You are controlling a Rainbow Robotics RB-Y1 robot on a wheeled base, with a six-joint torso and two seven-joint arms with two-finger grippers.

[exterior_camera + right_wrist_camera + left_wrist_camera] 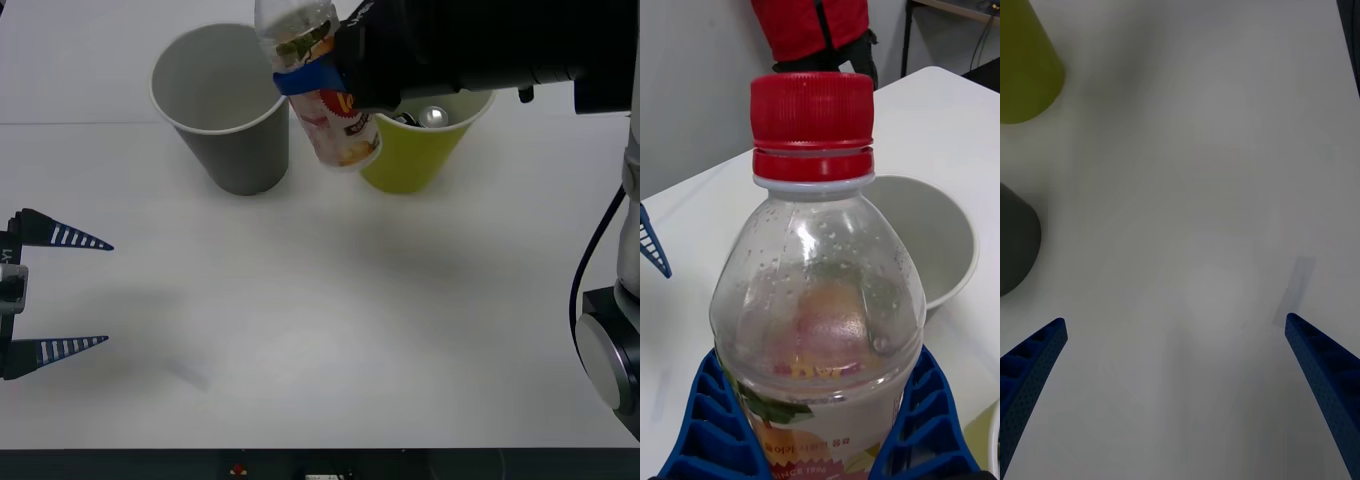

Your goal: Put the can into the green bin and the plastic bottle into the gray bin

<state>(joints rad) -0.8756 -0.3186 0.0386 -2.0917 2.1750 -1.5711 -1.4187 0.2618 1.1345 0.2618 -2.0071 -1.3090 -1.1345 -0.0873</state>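
1. The right hand (318, 82) is seen at the upper centre of the front view, closed on the plastic bottle (320, 90), which is held clear of the tabletop (320, 330).
2. The bottle is observed between the two bins in the front view, overlapping the right rim of the gray bin (222, 105) and the left side of the green bin (415, 150). Whether it touches either bin cannot be told.
3. In the right wrist view the plastic bottle (816, 300) is gripped at its labelled body between two blue ribbed fingers (711, 427); its red cap is in the upper centre of that frame.
4. The gray bin (940, 232) is seen behind the bottle in the right wrist view, its open mouth facing up.
5. The gray bin stands upright at the upper left-centre of the front view. The green bin stands upright to its right, near but apart.
6. The can (432, 117) is noted inside the green bin, its silver end visible below the rim.
7. The left hand (60, 290) is recorded at the left edge of the front view, low over the tabletop, its fingers spread wide and holding nothing.
8. In the left wrist view the left hand's fingers (1030, 367) appear at the two lower corners, with the green bin (1026, 64) at the upper left and the gray bin (1015, 240) at the left edge.
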